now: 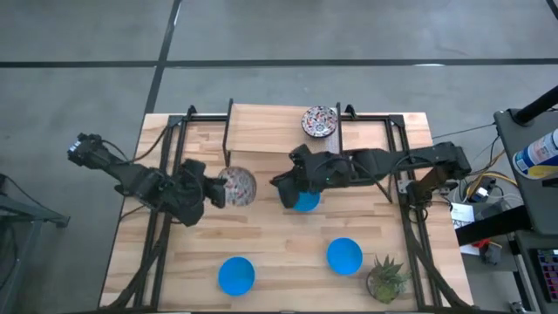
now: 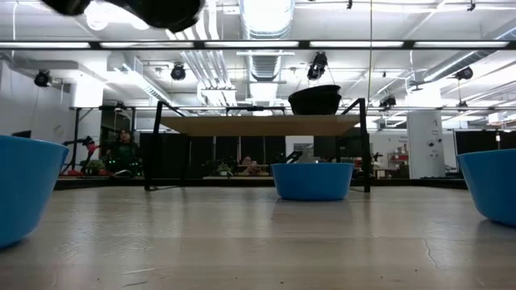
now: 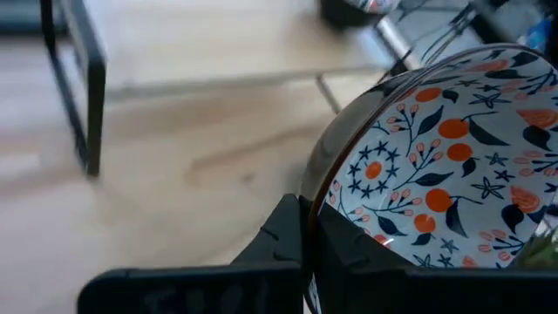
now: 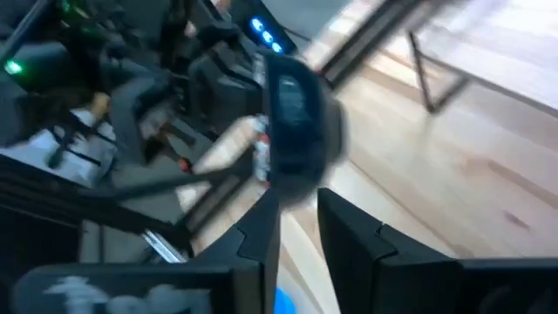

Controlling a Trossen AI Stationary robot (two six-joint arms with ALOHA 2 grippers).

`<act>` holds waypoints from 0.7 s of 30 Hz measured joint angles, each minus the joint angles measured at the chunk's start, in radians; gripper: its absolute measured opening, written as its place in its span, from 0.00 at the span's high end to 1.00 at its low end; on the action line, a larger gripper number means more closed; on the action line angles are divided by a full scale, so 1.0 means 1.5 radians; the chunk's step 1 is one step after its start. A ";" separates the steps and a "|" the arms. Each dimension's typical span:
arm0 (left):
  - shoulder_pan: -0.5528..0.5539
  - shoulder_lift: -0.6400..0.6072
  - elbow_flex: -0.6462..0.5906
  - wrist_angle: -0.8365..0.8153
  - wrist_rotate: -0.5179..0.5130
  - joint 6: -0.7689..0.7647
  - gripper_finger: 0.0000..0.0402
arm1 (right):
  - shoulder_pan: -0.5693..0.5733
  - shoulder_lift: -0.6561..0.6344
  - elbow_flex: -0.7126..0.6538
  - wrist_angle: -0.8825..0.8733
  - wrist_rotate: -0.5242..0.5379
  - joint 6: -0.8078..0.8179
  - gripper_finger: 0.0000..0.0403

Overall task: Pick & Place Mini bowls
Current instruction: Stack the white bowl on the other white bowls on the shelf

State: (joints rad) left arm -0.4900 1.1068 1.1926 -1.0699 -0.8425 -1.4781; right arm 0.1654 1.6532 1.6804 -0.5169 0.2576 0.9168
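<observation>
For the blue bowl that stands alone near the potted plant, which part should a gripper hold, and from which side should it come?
Grip the thin rim of the blue bowl, one finger inside and one outside, coming straight down from above. It stands upright with its mouth open upward, so the rim is free. I would choose the side away from the potted plant, whose leaves are close.

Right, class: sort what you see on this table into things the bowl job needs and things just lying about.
Job:
- blue bowls
- floral bowl, held by left gripper
- floral bowl on shelf
- right gripper

Lying about:
- potted plant
</observation>
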 joint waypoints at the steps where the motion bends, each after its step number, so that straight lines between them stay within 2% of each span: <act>1: 0.011 0.007 0.017 -0.004 -0.003 0.025 1.00 | -0.001 0.007 0.004 0.014 0.000 -0.001 0.79; 3: 0.031 0.020 0.047 -0.021 -0.010 0.068 1.00 | -0.002 0.021 0.014 0.025 0.002 -0.011 0.75; 7: 0.067 0.045 0.104 -0.112 -0.012 0.090 1.00 | -0.003 0.043 0.040 0.027 0.012 -0.033 0.65; 10: 0.077 0.057 0.142 -0.145 -0.021 0.101 1.00 | -0.004 0.043 0.044 0.014 0.061 -0.034 0.60; 15: 0.078 0.068 0.176 -0.145 -0.024 0.130 1.00 | -0.009 0.044 0.044 0.021 0.131 -0.046 0.58; 21: 0.083 0.069 0.181 -0.154 -0.033 0.134 1.00 | -0.014 0.045 0.044 0.048 0.139 -0.062 0.57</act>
State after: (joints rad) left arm -0.3653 1.2110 1.4637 -1.3014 -0.8917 -1.2767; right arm 0.1448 1.7214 1.7466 -0.4442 0.4661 0.8235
